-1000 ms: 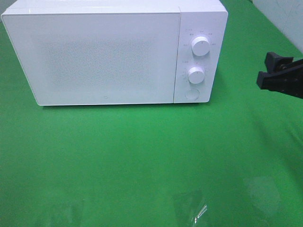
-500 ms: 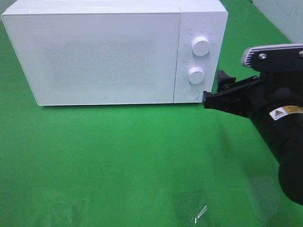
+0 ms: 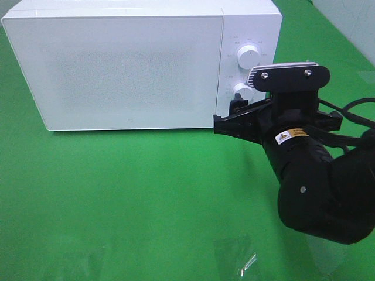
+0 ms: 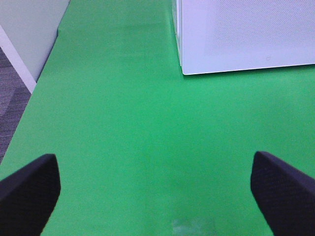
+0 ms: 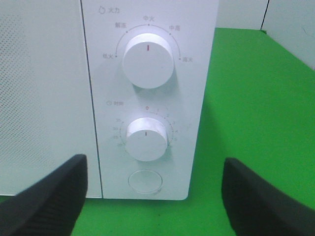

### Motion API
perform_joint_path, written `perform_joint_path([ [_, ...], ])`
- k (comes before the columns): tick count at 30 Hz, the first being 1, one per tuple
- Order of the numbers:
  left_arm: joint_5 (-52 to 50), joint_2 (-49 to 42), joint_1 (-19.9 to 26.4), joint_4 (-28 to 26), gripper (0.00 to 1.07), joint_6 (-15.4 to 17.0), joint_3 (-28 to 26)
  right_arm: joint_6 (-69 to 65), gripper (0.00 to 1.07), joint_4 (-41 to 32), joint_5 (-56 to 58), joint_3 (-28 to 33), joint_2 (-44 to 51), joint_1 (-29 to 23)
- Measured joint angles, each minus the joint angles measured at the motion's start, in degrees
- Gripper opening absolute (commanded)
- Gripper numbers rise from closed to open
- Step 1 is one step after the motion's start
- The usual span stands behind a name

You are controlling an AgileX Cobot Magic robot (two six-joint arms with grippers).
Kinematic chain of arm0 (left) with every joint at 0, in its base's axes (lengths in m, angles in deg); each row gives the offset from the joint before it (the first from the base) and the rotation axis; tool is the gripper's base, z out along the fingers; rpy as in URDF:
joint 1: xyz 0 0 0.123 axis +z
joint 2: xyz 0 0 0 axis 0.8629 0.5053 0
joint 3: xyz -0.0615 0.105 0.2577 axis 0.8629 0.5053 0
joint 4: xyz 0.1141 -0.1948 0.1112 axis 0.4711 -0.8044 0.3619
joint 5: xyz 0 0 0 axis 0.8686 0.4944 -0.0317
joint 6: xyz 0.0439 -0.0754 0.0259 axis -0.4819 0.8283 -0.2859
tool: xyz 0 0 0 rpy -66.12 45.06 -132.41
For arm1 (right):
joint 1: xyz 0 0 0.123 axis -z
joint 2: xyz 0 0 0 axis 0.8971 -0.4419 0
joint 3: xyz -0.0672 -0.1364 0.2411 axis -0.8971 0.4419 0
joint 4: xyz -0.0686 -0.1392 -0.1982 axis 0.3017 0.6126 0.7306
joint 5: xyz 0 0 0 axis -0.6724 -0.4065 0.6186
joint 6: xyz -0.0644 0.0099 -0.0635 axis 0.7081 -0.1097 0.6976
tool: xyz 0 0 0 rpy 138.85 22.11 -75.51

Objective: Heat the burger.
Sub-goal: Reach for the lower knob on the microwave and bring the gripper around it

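**Q:** What faces the white box-shaped microwave oven (image 3: 117, 70) on the green tablecloth (image 3: 146, 199)?

**A:** The black right gripper (image 5: 155, 169), jaws spread wide and empty, is close to the control panel, level with the lower white dial (image 5: 146, 139) and the round button (image 5: 145, 181).

**Q:** And the left gripper (image 4: 153, 164)?

**A:** Also wide apart, holding nothing, above the cloth near the oven's front corner.

**Q:** The burger?

**A:** It appears in no view. The oven door is shut, so its place cannot be told.

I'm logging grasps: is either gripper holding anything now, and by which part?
Nothing is held. The right gripper is open in front of the microwave's control panel, the left gripper open above the green cloth.
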Motion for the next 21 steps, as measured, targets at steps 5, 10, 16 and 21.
perform_joint_path([
  [5, 0.0, 0.0, 0.0, 0.0, 0.98, 0.0, 0.0, -1.0, 0.74, 1.2, 0.0, -1.8, -2.1, 1.4],
  [10, 0.0, 0.0, 0.0, 0.0, 0.98, 0.0, 0.0, -3.9, 0.74, 6.6, 0.2, -5.1, -5.4, 5.8],
  [16, 0.0, 0.0, 0.0, 0.0, 0.98, 0.0, 0.0, -4.6, 0.74, 10.5, 0.3, -7.6, -7.7, 8.3],
  [21, 0.0, 0.0, 0.0, 0.0, 0.98, 0.0, 0.0, -5.7, 0.74, 11.6, 0.5, -9.2, -10.5, 9.5],
])
